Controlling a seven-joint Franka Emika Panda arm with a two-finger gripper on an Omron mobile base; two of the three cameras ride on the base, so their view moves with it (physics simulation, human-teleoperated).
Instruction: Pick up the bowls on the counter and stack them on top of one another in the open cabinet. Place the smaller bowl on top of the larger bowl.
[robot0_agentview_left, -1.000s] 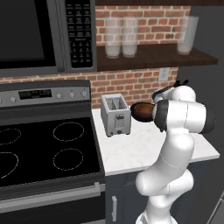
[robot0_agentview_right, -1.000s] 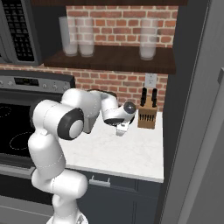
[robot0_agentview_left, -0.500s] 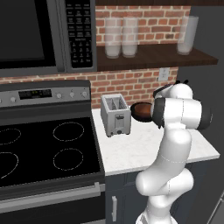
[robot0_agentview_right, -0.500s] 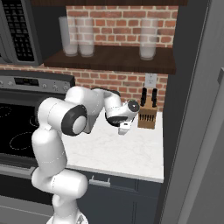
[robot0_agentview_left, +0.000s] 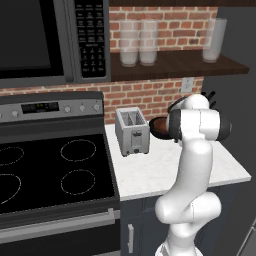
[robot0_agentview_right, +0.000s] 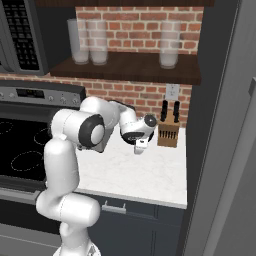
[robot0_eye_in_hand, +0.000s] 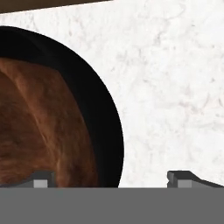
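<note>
bowl: reddish-brown bowl (robot0_eye_in_hand: 39, 127) on the counter (robot0_eye_in_hand: 175, 87) beside the toaster (robot0_agentview_left: 132, 131); dark rim, black one may sit under it, can't tell
my gripper (robot0_eye_in_hand: 111, 178): jaws spread wide, empty, 1 tip over the bowl, 1 outside
handling: looks rigid, glossy, likely slick
hold: pinch the near rim wall, squarely
</note>
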